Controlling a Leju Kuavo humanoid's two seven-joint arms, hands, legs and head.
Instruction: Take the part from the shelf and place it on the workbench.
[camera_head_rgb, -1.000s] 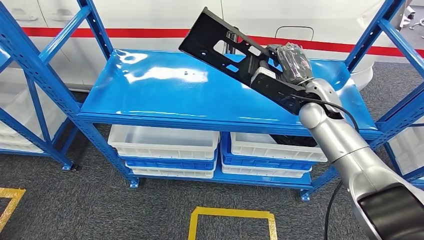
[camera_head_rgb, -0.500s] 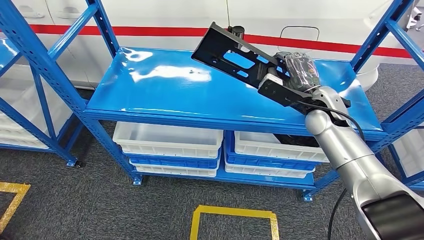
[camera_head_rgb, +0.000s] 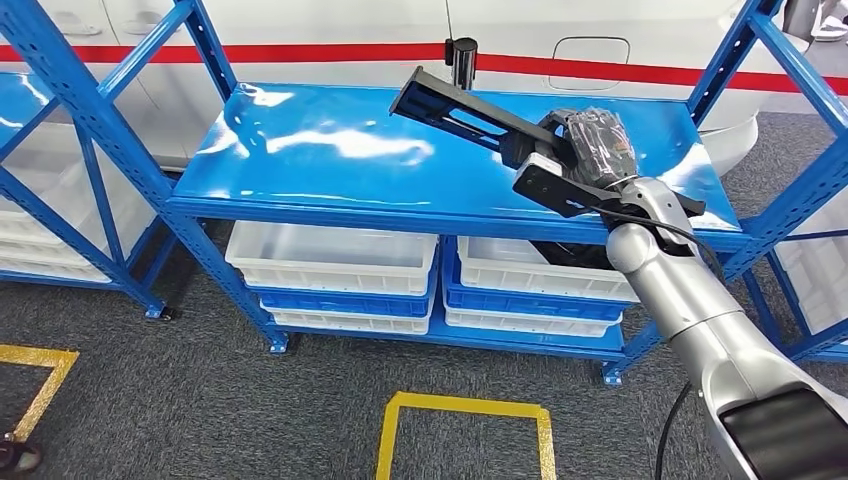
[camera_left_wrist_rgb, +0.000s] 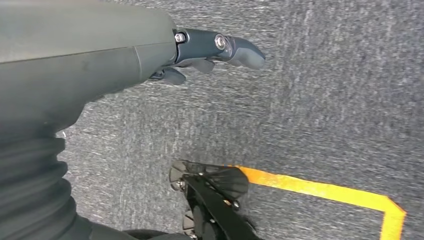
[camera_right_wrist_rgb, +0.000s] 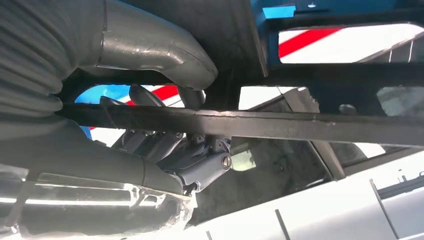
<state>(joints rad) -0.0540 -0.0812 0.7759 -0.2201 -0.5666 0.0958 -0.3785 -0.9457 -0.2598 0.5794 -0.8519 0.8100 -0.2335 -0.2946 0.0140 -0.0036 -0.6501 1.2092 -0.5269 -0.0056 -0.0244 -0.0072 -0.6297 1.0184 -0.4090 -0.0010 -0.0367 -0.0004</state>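
Black and flat, the part (camera_head_rgb: 480, 118) is clamped near its lower end by the right hand (camera_head_rgb: 585, 150), fingers (camera_right_wrist_rgb: 165, 145) wrapped around its edge, held tilted above the blue shelf (camera_head_rgb: 330, 180). It looks stiff and moderately heavy; gripping nearer the middle would probably curb its leverage. The left hand (camera_left_wrist_rgb: 200, 50) hangs empty, fingers loosely apart.

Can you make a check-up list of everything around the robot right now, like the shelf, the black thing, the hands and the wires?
Surface: glossy blue shelf top, bare where visible.
Job's things: black part, held tilted above the shelf top.
Clutter: small dark cylinder behind the part.
Hands: right hand grips the part; left hand hangs over grey carpet, holding nothing.
Cables: black cable along the right arm.
Surroundings: white and blue bins below, yellow floor tape, white car behind a red barrier belt.
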